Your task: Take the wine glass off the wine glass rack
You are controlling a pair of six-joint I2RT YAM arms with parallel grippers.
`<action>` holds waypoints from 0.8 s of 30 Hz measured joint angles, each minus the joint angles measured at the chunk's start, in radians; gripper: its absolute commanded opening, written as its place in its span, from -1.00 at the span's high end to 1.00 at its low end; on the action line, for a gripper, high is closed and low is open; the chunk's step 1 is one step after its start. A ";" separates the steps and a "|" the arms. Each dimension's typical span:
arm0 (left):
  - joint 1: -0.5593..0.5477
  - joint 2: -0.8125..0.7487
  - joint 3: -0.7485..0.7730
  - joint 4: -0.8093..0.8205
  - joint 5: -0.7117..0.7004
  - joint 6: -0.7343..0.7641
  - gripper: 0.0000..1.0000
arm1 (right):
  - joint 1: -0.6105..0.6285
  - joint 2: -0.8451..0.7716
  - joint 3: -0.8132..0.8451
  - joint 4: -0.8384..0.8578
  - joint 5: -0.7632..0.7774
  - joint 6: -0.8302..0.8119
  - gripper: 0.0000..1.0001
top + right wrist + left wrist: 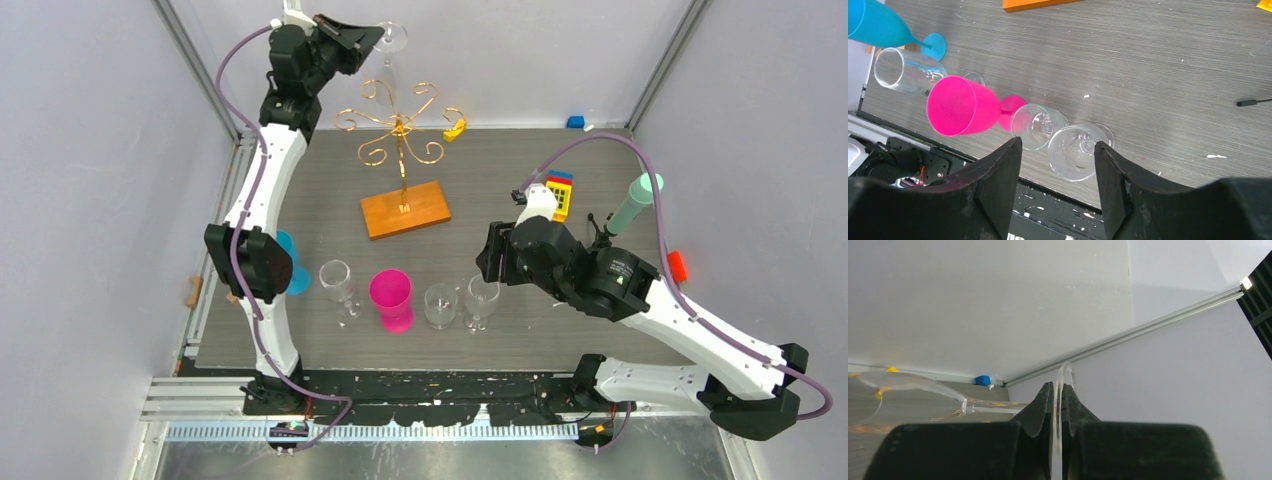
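Up high, my left gripper (1057, 390) is pressed together on the thin round foot of the wine glass (908, 395), one finger on each face of the disc; the stem runs down from the fingers to the bowl, so the glass hangs upside down in my grasp. From above, the glass sits behind the top of the wine glass rack (400, 125), near the back wall; whether it touches the top curl of wire I cannot tell. The rack stands upright on its wooden base (405, 210), on the table (500, 160).

My right gripper (1058, 145) is partly open and holds nothing; it hangs on the near side of the rack and to its right, above two clear glasses (1075, 150) standing just beside each other. Along the same row, nearer me than the rack's base, stand a pink cup (960, 112), another clear glass (903, 70) and a blue cup (878, 25).
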 measured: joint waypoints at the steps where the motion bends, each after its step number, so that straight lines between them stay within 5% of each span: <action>1: 0.006 -0.002 -0.004 0.011 0.002 0.007 1.00 | 0.000 0.000 0.000 0.002 -0.005 -0.002 -0.24; 11: 0.156 -0.173 -0.153 0.003 0.020 0.057 1.00 | 0.000 -0.036 -0.029 0.111 -0.105 -0.037 -0.29; 24: 0.254 -0.633 -0.256 -0.336 0.058 0.201 1.00 | -0.001 -0.064 -0.070 0.452 -0.334 -0.125 -0.30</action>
